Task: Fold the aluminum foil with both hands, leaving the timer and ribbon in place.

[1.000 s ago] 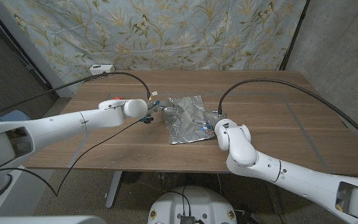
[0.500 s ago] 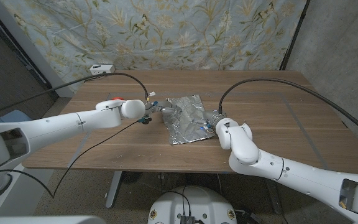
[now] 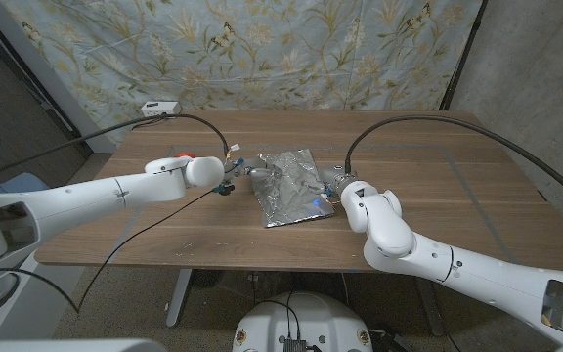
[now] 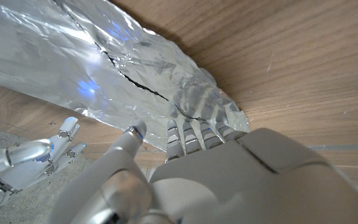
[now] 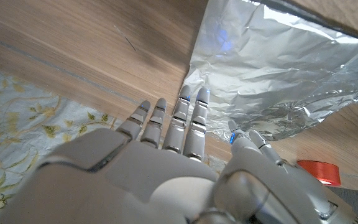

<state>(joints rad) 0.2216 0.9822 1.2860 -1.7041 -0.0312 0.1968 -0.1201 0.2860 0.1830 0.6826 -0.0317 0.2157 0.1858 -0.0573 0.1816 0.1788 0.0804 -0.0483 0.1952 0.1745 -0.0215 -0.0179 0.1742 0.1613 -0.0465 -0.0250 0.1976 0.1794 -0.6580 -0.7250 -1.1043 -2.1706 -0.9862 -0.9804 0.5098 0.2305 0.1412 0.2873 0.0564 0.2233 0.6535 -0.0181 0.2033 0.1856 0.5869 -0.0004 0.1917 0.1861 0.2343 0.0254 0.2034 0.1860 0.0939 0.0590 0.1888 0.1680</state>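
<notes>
A crinkled sheet of aluminum foil [image 3: 286,186] lies unfolded on the middle of the wooden table. My left hand [image 3: 235,176] is at its left edge, fingers [image 4: 191,134] stretched out to the crumpled foil [image 4: 104,62] corner, thumb apart, gripping nothing. At the sheet's right edge is my right hand [image 3: 333,190], whose straight fingers [image 5: 179,124] reach the border of the foil [image 5: 278,68] without pinching it. A red ribbon roll [image 3: 184,156] sits behind my left forearm, also seen as the red roll [image 5: 319,172]. The white timer [image 3: 159,107] stands at the table's back left.
The table [image 3: 457,196] has bare wood to the right of the foil and along the front edge. Black cables arc over both arms. A floral curtain hangs behind the table.
My right hand has risen slightly at the foil's right edge. My left hand has shifted a little to the left. The foil stays unfolded.
</notes>
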